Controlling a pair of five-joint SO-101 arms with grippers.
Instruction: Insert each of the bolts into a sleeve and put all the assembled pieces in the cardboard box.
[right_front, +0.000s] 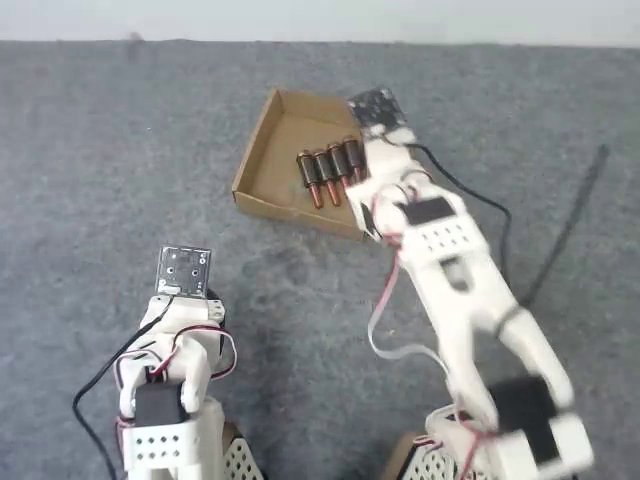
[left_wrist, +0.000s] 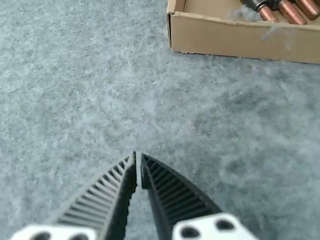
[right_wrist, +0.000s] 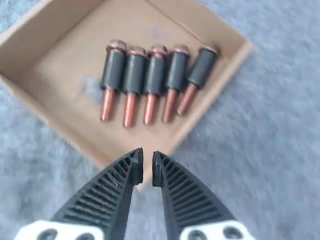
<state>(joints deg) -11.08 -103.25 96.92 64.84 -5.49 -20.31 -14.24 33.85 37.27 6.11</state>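
Observation:
Several assembled pieces (right_wrist: 145, 75), copper bolts in dark sleeves, lie side by side in the cardboard box (right_wrist: 65, 60). My right gripper (right_wrist: 147, 162) hovers just outside the box's near wall, fingers shut with only a slit between them and nothing held. From above, the right arm (right_front: 440, 240) stretches to the box (right_front: 275, 150) and partly covers the row of pieces (right_front: 330, 172). My left gripper (left_wrist: 138, 160) is shut and empty over bare carpet, well short of the box (left_wrist: 240, 37). The copper tips of the pieces (left_wrist: 280, 10) point toward that wall. The left arm (right_front: 175, 340) stands at the lower left.
Grey carpet (right_front: 120, 150) covers the whole work surface, with open room left of and in front of the box. A black cable (right_front: 570, 220) runs across the carpet on the right. A pale wall borders the far edge.

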